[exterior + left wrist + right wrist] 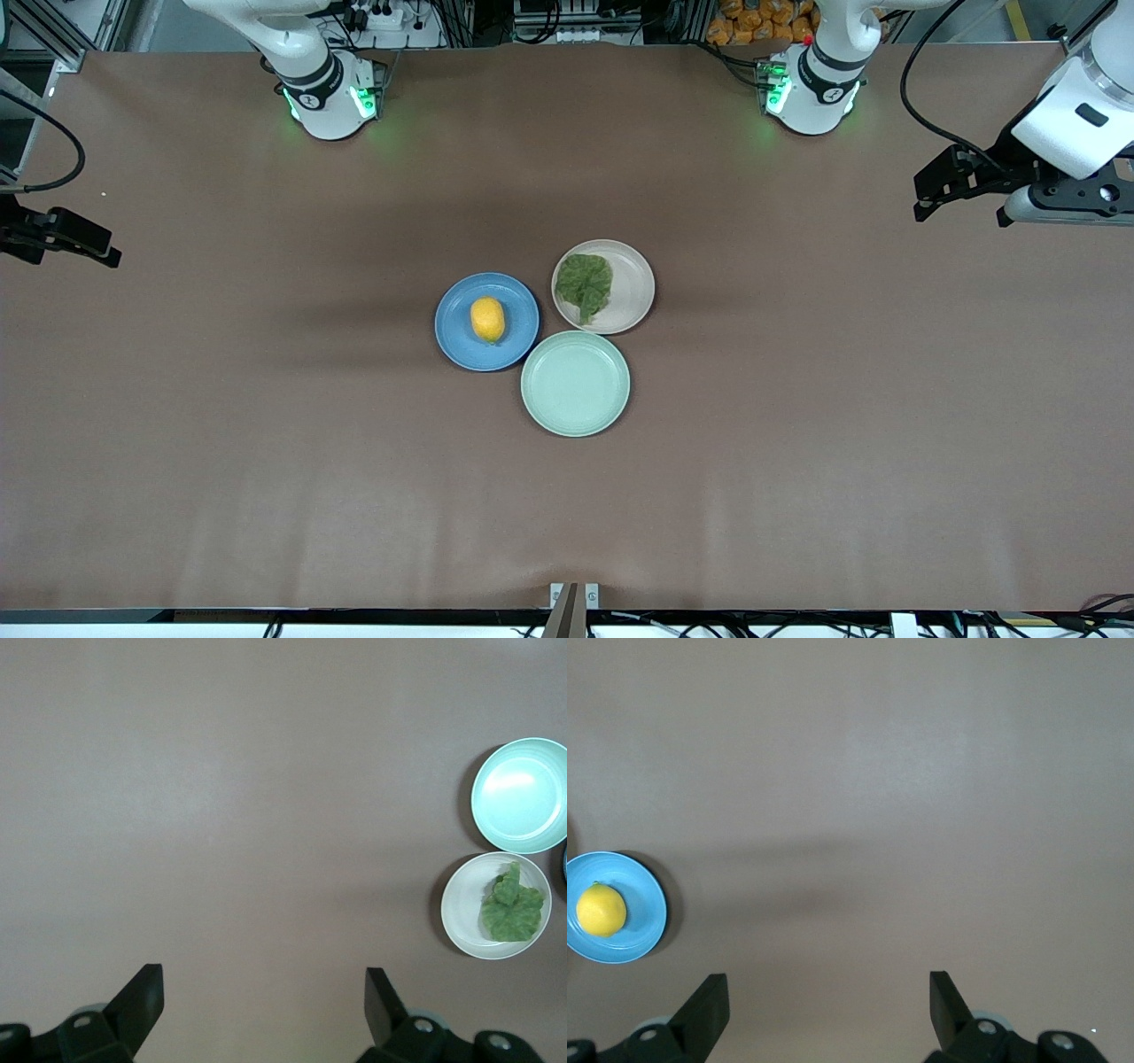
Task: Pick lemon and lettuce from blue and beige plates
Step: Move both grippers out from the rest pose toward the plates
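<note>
Front view. Three round plates are grouped at the middle of the brown desk (797,461), their rims touching or nearly so. The blue plate (454,344), toward the right arm's end, carries the lemon (487,319) at its centre. The beige plate (634,283), toward the left arm's end and farther from the camera, holds the lettuce (585,283) on the half nearest the blue plate. The mint-green plate (575,383), nearest the camera, is shown with nothing in it. The left gripper (921,208) is held over bare desk at the left arm's end, and the right gripper (113,259) over bare desk at the right arm's end; both are well apart from the plates, and each arm waits.

Left wrist view. The left gripper's fingers (142,997) are seen spread wide apart above bare desk, with nothing between them. The beige plate with the lettuce lying in it and the mint-green plate are seen farther off.

Right wrist view. The right gripper's fingers (709,1001) are likewise spread wide and hold nothing. The blue plate with the lemon resting in it is seen farther off.
</note>
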Controlling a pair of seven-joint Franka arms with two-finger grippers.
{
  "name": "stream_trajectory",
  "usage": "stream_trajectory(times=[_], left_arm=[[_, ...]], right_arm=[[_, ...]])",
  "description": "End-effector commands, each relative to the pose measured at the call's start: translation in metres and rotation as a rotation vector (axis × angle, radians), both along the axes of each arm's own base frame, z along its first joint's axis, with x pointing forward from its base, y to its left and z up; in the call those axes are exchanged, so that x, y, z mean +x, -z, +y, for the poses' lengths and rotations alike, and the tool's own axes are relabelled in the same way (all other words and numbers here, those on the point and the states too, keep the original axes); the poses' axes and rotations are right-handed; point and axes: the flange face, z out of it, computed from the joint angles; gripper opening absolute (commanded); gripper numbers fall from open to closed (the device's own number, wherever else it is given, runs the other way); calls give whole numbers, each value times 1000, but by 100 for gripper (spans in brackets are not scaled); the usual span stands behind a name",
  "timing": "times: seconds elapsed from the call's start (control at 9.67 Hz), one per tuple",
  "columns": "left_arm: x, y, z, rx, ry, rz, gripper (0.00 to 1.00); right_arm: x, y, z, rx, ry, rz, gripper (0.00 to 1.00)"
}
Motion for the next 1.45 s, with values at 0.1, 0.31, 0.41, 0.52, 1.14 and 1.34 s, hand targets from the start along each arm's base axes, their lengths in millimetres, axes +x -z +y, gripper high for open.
stream_trajectory(times=[0.1, 0.31, 0.41, 0.52, 1.14, 1.34], left_arm=[[-1, -3, 1, -4, 29, 6, 100], [-2, -4, 3, -12, 23, 5, 100], [-1, -3, 2, -13, 21, 7, 100], [0, -1, -3, -15, 12, 11, 100], [23, 46, -33, -76, 21, 86, 100], [32, 83, -72, -51, 83, 115, 100]], right_arm=[[-3, -7, 3, 3, -9, -9, 100], [-3, -6, 2, 3, -4, -6, 100], [-3, -7, 0, 3, -6, -7, 100], [-3, -7, -1, 3, -4, -7, 100], [-3, -4, 17, 28, -21, 8, 100], [2, 5, 42, 28, -64, 21, 100]])
